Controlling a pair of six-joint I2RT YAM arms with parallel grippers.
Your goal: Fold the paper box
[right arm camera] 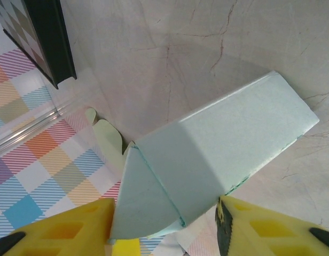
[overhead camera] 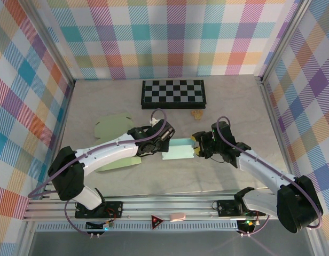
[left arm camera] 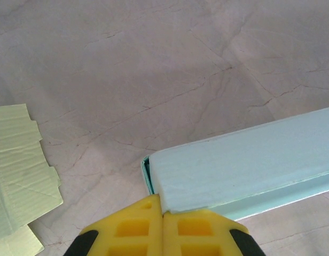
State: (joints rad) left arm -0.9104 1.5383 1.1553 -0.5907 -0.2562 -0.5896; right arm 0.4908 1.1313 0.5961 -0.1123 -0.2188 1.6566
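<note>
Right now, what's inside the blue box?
A thin dark gap shows at the blue box end near the left tool; folded walls cover the rest of the interior.

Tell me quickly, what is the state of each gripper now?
Left gripper: shut, at the paper box corner; whether it pinches paper cannot be told.
Right gripper: open, jaws around the box's other end.
</note>
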